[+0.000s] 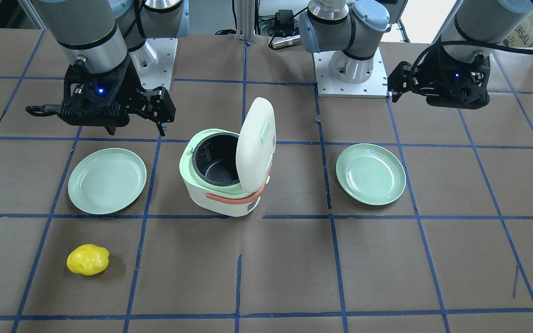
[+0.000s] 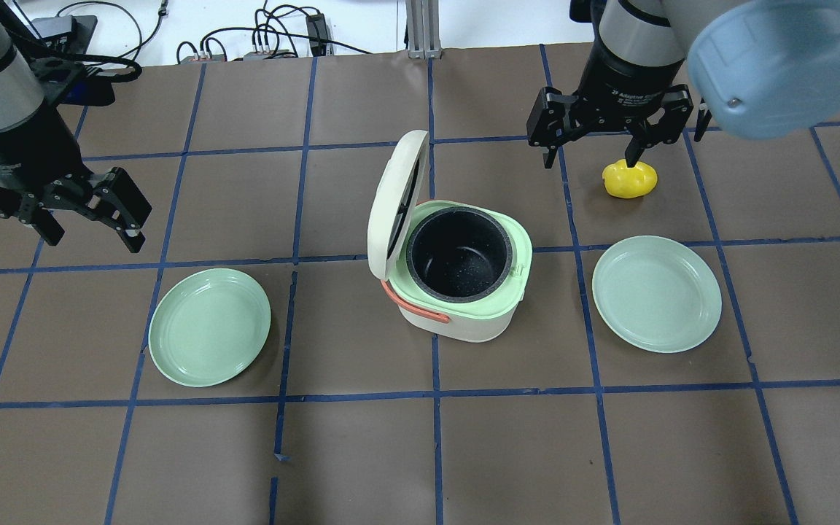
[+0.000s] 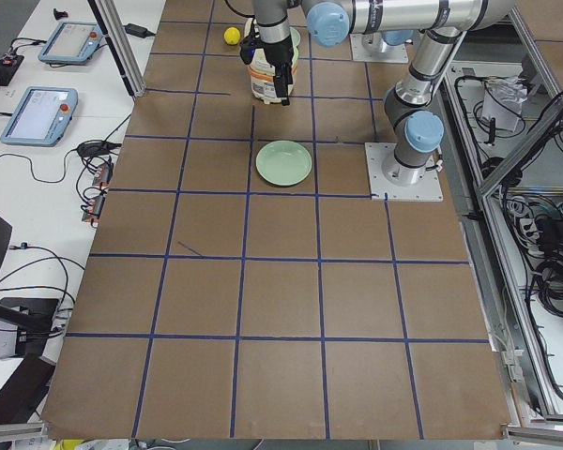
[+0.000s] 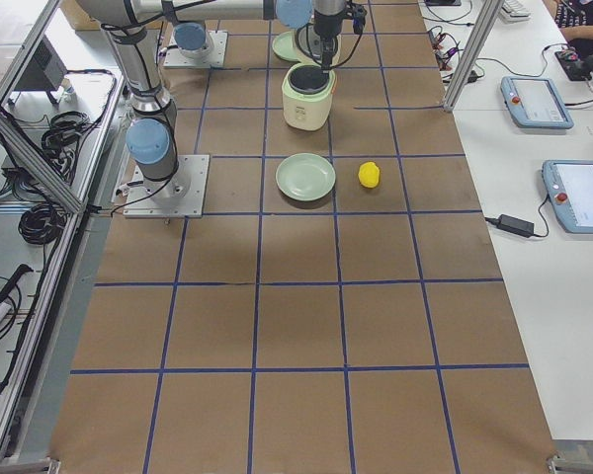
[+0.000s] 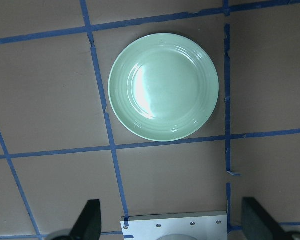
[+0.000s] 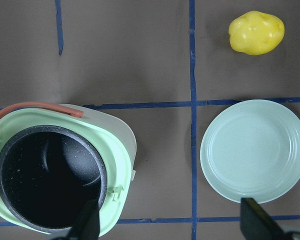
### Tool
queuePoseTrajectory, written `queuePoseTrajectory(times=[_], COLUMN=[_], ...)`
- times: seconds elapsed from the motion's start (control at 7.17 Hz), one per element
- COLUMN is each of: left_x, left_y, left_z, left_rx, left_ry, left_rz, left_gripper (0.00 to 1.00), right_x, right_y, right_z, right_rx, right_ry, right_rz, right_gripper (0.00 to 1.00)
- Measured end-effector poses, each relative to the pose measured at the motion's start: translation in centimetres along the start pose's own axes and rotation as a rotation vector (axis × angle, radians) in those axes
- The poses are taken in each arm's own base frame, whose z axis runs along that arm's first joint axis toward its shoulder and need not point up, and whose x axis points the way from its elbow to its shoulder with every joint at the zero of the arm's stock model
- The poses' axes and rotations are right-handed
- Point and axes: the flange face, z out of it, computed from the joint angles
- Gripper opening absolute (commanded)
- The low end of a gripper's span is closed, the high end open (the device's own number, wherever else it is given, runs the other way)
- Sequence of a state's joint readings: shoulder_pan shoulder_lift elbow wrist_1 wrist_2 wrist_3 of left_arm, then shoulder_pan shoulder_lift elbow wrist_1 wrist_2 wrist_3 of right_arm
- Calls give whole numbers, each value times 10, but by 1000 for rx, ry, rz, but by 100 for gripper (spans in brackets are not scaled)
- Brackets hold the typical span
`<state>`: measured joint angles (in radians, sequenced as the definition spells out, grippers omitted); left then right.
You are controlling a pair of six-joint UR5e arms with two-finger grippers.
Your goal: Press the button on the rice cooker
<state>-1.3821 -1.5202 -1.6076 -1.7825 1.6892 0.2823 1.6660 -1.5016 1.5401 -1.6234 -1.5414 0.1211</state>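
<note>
A brown table (image 2: 362,452) gridded in blue tape carries everything. The right gripper (image 2: 593,153) hangs above it, jaws spread wide and empty, beside the rice cooker (image 2: 471,328) on the side towards a green plate (image 2: 657,293). The cooker's lid (image 2: 391,204) stands raised on the opposite side from the button (image 1: 265,133), well apart from this gripper. The left gripper (image 2: 92,232), equally wide, hovers near another plate (image 2: 208,327).
</note>
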Motion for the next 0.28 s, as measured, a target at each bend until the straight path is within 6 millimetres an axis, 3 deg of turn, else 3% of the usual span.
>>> queuePoseTrajectory(times=[0.28], left_x=[0], left_y=[0], left_z=[0], left_rx=[0], left_ry=[0], left_rz=[0], left_gripper=[100], right_x=[0], right_y=[1], right_z=[4], right_rx=[-7], right_ry=[-6], right_rz=[0], right_gripper=[99])
